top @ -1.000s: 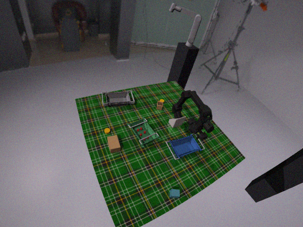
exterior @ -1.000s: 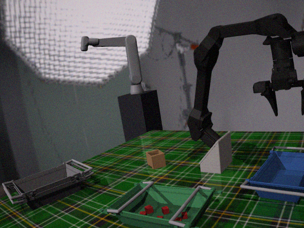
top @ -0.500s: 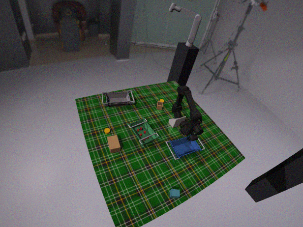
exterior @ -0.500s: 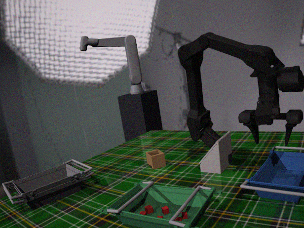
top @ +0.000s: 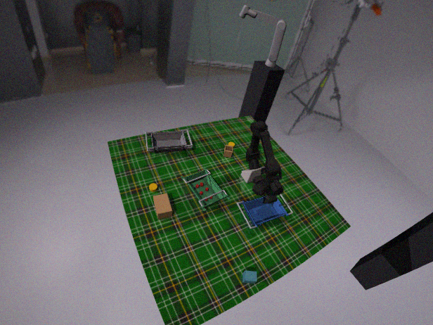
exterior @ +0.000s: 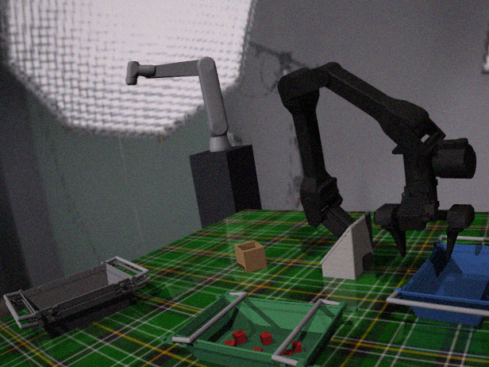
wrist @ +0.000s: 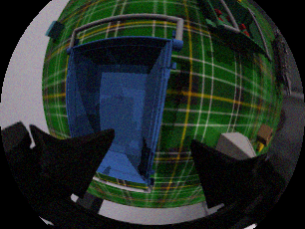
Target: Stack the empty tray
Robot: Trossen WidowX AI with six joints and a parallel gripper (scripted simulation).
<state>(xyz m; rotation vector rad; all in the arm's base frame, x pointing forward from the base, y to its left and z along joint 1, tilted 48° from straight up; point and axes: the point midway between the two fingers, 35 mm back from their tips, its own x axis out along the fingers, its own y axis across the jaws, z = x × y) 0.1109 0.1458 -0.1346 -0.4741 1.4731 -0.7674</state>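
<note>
The green tray (top: 215,183) (exterior: 214,353) (wrist: 251,42) holds several small red blocks (top: 201,184) (exterior: 240,337). Its two wire bars lie across its top, one bar (top: 197,176) (exterior: 215,317) near one end and the other bar (top: 212,198) (exterior: 298,327) near the other. The empty blue tray (top: 253,211) (exterior: 448,315) (wrist: 159,100) stands beside it on the mat, its bars out over its ends. My gripper (top: 270,200) (exterior: 426,257) (wrist: 152,138) is open and empty above one long wall of the blue tray, one fingertip over the inside and one outside.
A grey tray (top: 169,138) (exterior: 71,290) stands at the back left. A pale wedge (top: 250,176) (exterior: 343,254) (wrist: 234,141) and a small open box (top: 228,151) (exterior: 254,258) (wrist: 264,133) stand near the arm. A brown block (top: 163,205), yellow discs (top: 153,187) (top: 231,144) and a teal block (top: 249,276) lie farther out.
</note>
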